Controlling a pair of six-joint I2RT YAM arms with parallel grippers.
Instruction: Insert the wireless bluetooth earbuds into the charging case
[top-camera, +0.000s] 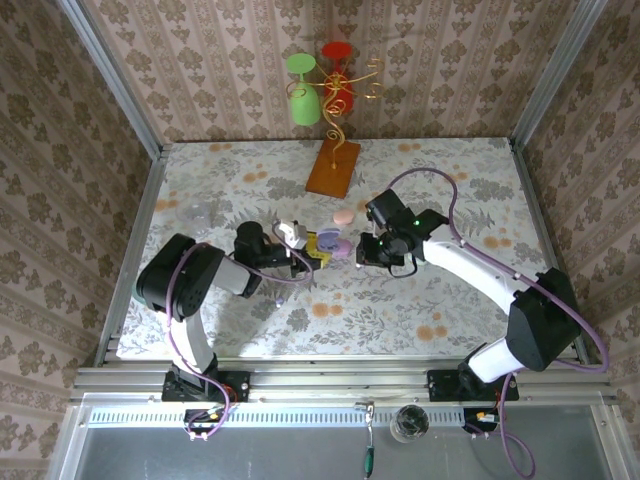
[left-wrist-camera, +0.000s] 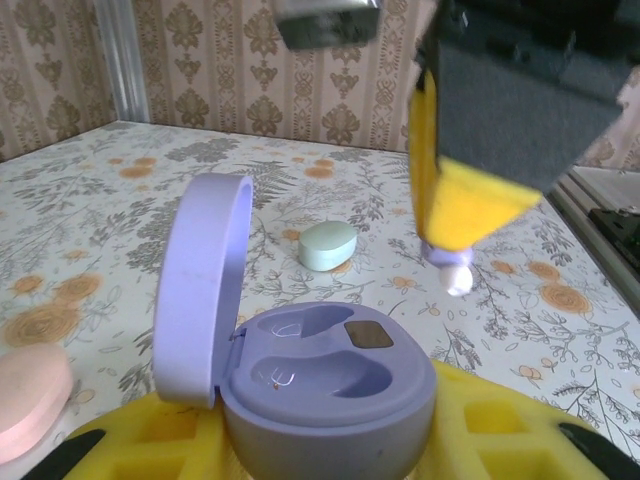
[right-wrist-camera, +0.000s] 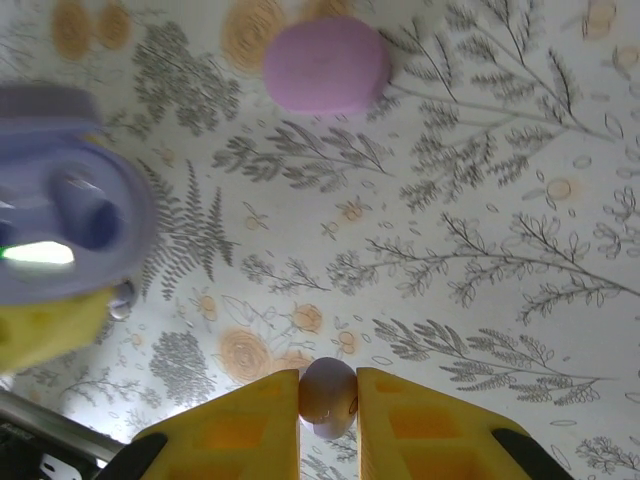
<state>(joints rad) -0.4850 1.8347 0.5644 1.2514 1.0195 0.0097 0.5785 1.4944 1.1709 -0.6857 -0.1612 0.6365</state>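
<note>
Floral-print table (top-camera: 440, 190), papered walls behind. We list:

- One lilac charging case (left-wrist-camera: 320, 390), lid upright, both sockets empty and facing up. It is clamped between the pads of the left gripper (top-camera: 300, 256).
- One pale earbud (right-wrist-camera: 328, 395), pinched by the near-closed right gripper (top-camera: 363, 250). It hangs just beside the case's rim, apart from it and not yet over a socket.
- From the bud, the case lies toward the left arm. We judge that a short sideways carry remains.
- Spare: closed mint case (left-wrist-camera: 327, 245) and mauve case (right-wrist-camera: 325, 65).
</note>
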